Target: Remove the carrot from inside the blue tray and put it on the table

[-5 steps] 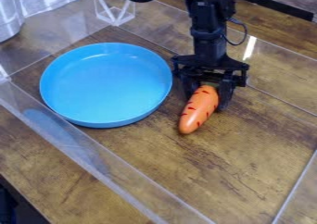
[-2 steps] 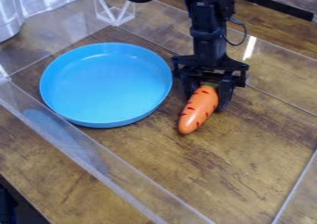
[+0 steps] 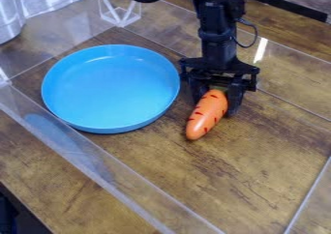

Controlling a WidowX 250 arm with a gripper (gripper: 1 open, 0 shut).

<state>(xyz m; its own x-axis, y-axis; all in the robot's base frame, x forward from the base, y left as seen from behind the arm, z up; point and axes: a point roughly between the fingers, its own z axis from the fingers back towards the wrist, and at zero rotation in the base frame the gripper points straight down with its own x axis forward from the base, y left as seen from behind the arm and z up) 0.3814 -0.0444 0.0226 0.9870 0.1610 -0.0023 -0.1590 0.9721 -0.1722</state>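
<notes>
Carrot Lay Outside Tray, Under Gripper

The carrot (image 3: pixel 204 115) lay on the table (image 3: pixel 168 180), just beside the blue tray (image 3: pixel 110 88). The black gripper (image 3: pixel 218 86) stood over its leafy end, hiding part of it; its fingers straddled that end, partly open, whether gripping could not be told. A clear panel (image 3: pixel 77 146) crossed the near left.

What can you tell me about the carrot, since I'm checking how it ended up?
The carrot is bright orange with dark notch marks, smooth and toy-like, tapering to a rounded tip. It lies on the table, outside the blue tray and to its right in the picture. Its green top is mostly hidden by the gripper, which is right at that end; whether it still grips is unclear.
</notes>
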